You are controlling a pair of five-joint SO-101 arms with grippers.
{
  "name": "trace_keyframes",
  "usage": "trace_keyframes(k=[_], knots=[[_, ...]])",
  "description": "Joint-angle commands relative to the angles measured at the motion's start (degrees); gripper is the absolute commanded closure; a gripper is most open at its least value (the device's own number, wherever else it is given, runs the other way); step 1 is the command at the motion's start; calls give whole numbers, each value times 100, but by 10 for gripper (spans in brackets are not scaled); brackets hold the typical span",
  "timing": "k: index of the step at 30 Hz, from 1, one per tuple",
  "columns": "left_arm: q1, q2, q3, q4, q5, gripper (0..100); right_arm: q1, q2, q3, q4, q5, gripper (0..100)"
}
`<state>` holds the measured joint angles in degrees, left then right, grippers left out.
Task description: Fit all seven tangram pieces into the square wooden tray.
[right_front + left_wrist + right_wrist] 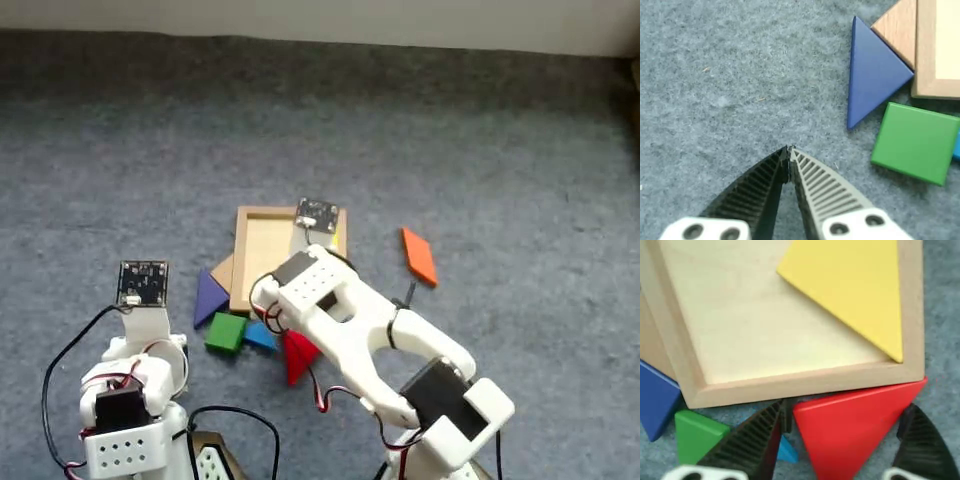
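The right gripper [847,412] stands wide open astride the red triangle [850,440], which lies against the square wooden tray [790,385], outside its rim. A yellow triangle [855,290] sits in one tray corner. The left gripper [789,150] is closed on nothing, near the blue triangle [872,75] and green square [915,142] beside the tray.

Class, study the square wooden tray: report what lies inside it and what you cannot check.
A yellow triangle lies in one corner of the tray, against the rim; the floor beside it is bare wood. The right arm hides part of the tray in the high view.
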<state>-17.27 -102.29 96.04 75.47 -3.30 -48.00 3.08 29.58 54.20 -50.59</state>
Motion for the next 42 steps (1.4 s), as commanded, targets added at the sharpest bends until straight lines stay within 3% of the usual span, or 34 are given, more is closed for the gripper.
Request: trace_keyframes(k=[1,23,34,42], knots=[[-75,-171,119,26,-9,966,154,-75,-295,66,-97,671],[-75,-171,119,26,-9,966,119,-92,497,92,167,673],[-75,-171,119,26,-9,966,101,-136,426,1024,369,673],[-75,-171,119,26,-9,966,-303,-145,48,1051,589,670]])
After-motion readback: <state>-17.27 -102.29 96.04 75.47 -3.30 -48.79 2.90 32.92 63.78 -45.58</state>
